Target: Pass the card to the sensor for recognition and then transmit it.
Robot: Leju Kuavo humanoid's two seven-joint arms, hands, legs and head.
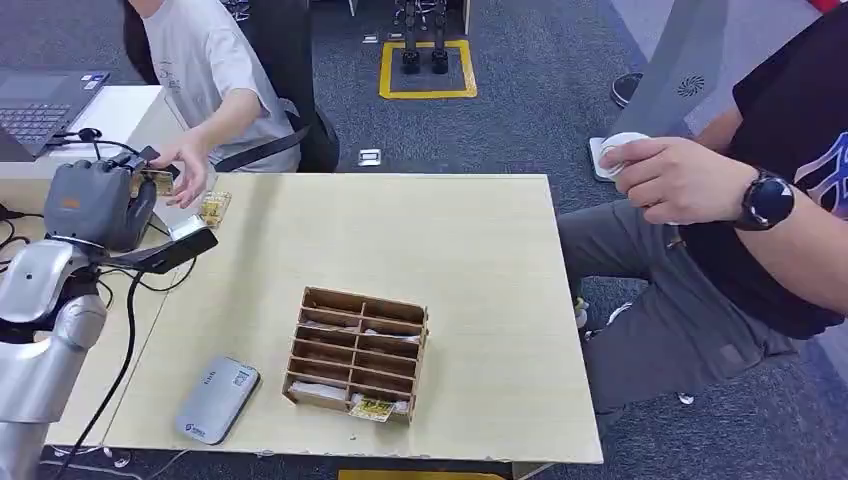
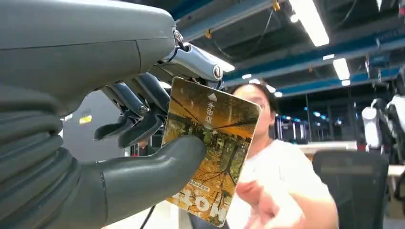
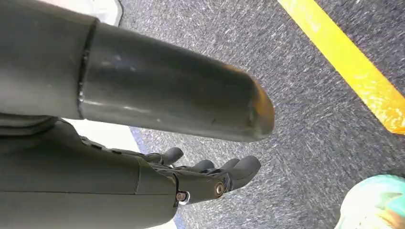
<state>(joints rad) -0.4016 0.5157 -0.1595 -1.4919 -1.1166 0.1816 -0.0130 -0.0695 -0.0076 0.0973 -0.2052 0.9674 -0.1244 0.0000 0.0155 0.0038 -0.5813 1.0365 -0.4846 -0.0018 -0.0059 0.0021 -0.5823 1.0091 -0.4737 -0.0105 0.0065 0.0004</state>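
Now the left hand pinches the card up at the desk's far left corner. A person's hand reaches in just beside it. The right hand hangs loose, holding nothing.

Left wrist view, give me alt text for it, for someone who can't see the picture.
The robot's left hand pinches a yellow-and-orange autumn-scene card between its thick grey thumb and darker fingers. Behind the card, a blurred person in a white shirt reaches a hand toward it, under blue ceiling beams and strip lights.
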